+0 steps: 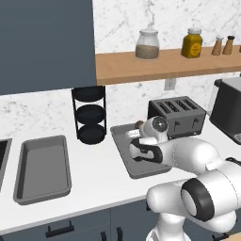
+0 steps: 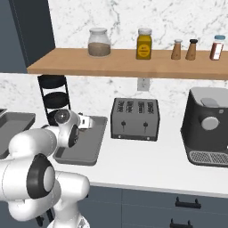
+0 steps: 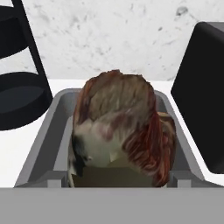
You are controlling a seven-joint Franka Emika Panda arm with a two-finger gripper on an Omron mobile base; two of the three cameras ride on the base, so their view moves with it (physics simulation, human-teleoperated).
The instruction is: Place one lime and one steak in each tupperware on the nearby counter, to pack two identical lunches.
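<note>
Marbled brown-red steak [image 3: 120,127] looms against the hand camera, raised above a grey tupperware [image 3: 59,109] with the black rack [image 3: 17,87] on one side and the dark toaster [image 3: 203,96] on the other. From the left base camera, the gripper [image 1: 140,126] hangs low over that tupperware [image 1: 123,155], the meat a small brown spot at its tip; the finger tips are hidden, so a grip on it cannot be confirmed, though it hangs clear of the tray floor. A 2nd tupperware [image 1: 42,169] lies well apart to the left on the white counter [image 1: 99,181].
</note>
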